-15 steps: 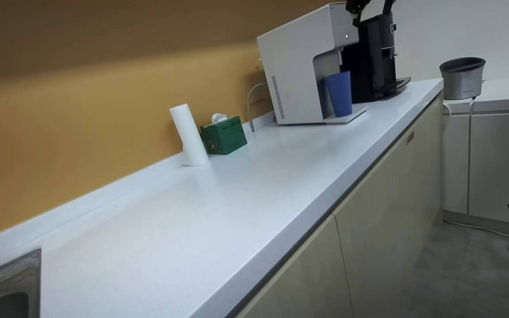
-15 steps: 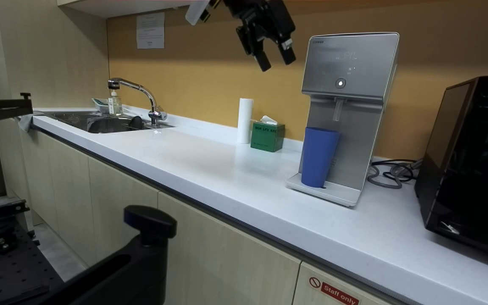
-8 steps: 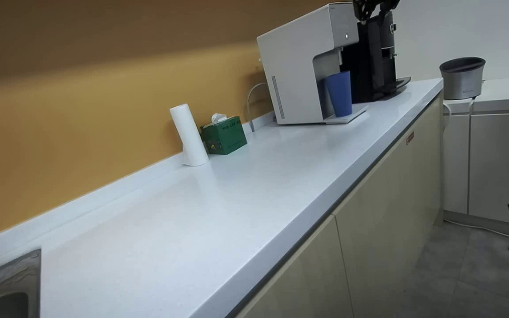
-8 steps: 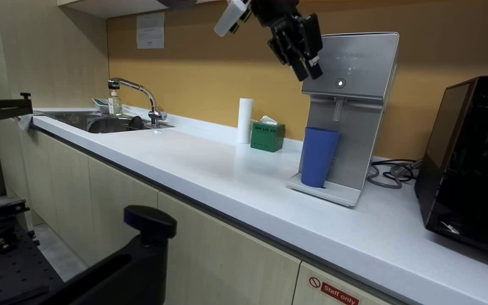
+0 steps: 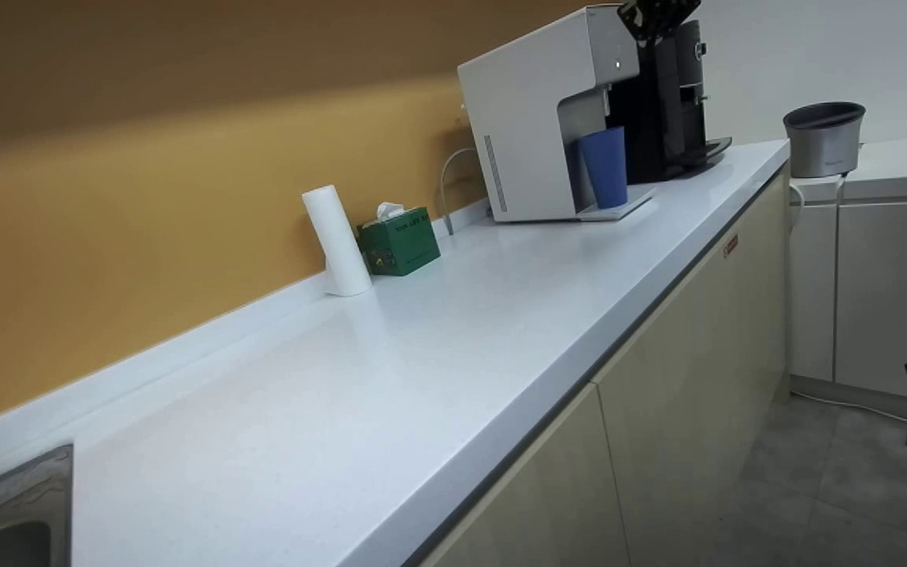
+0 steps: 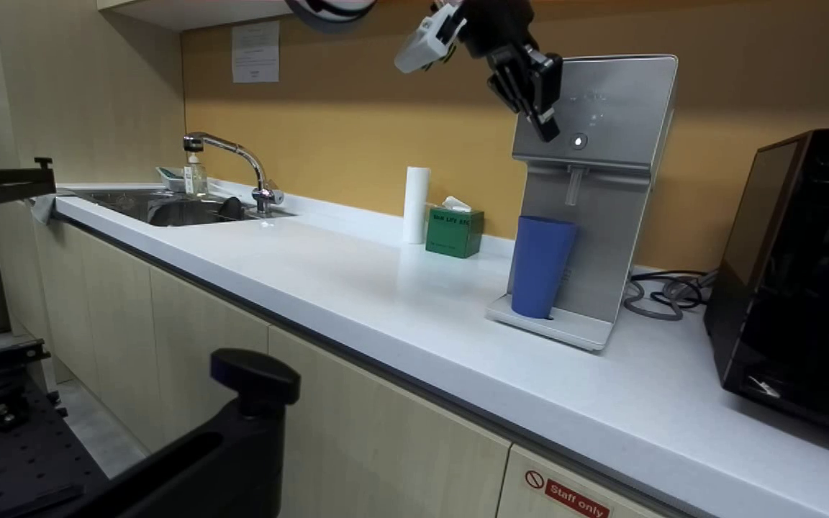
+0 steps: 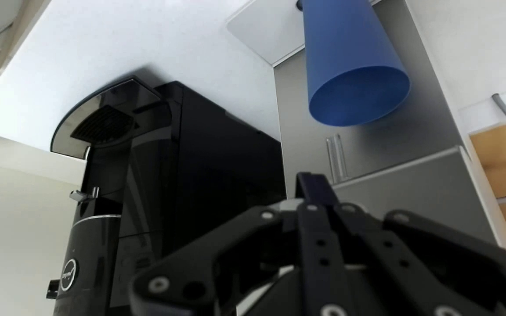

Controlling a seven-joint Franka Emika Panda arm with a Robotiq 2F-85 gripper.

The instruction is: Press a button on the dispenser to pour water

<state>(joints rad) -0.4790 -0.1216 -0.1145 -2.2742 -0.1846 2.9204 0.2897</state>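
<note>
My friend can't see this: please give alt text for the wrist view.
A robot's closed gripper before a grey dispenser, whose tray holds a blue cup. Beside it stands a black appliance; the scene appears upside down.

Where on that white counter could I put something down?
The widest bare counter lies between the sink and white roll, a smaller patch between tissue box and dispenser. Around the dispenser it's crowded: blue cup, cables, black machine, pincer.

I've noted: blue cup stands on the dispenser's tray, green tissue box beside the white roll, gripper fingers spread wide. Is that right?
Not quite: the wrist view shows the gripper with its fingers closed together, not spread. The rest is right: the blue cup stands on the tray of the dispenser, and the green tissue box sits beside the white roll.
</note>
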